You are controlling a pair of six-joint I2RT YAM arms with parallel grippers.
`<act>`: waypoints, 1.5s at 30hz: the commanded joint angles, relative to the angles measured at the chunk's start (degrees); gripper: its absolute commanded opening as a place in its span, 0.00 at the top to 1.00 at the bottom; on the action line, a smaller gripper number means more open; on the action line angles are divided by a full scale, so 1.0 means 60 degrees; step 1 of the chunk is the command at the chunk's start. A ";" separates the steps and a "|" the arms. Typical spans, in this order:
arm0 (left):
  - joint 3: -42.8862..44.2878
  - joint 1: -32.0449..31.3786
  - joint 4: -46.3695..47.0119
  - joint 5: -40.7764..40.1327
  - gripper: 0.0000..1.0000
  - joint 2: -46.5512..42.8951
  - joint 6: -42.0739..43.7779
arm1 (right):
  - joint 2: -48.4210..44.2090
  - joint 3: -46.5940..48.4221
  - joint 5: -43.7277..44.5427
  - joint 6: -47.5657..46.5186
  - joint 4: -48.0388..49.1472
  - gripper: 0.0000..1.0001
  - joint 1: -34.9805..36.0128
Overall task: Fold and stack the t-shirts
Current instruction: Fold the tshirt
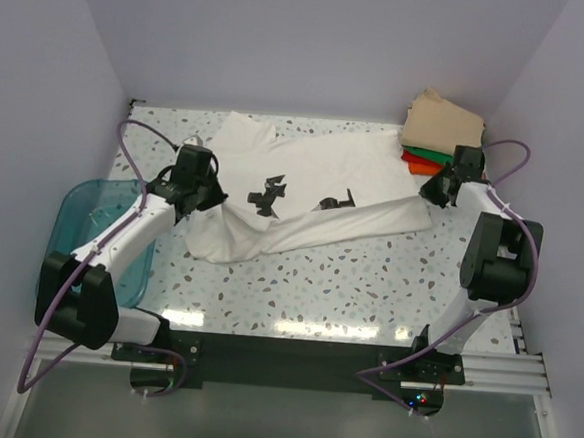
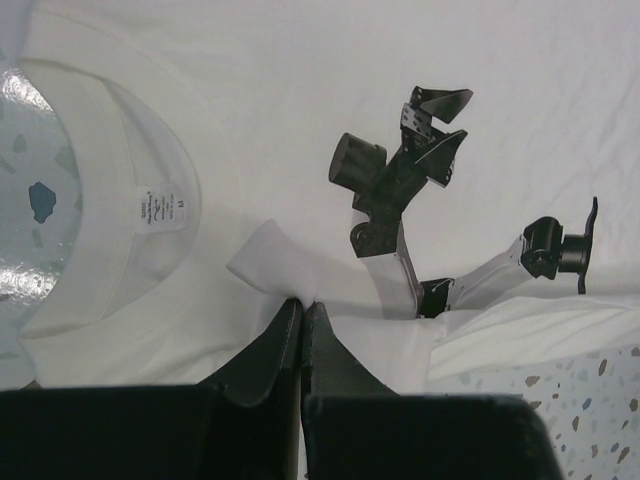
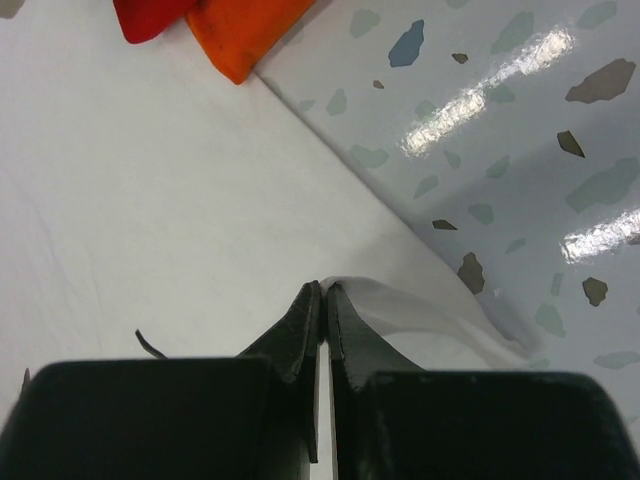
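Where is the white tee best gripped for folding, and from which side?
Pinch the white tee at opposite ends, from above: the raised pleat beside the collar, held by the left gripper, and the lifted edge near the orange tee, held by the right gripper. Lying flat, it offers nothing else.

Bright, even overhead light; glare streaks on table [image 1: 295,325] nr front edge; soft shadows; pics sharp.

One white t-shirt [image 1: 325,181], one tan [image 1: 441,121], one green [image 1: 429,153], one orange, one red [image 1: 416,166]; one bin [image 1: 81,200].
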 commanded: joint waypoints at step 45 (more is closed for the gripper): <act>-0.1525 0.0650 0.0727 -0.0626 0.50 0.0224 -0.0220 | 0.0197 0.2087 -0.1632 -0.2485 0.1435 0.44 0.5089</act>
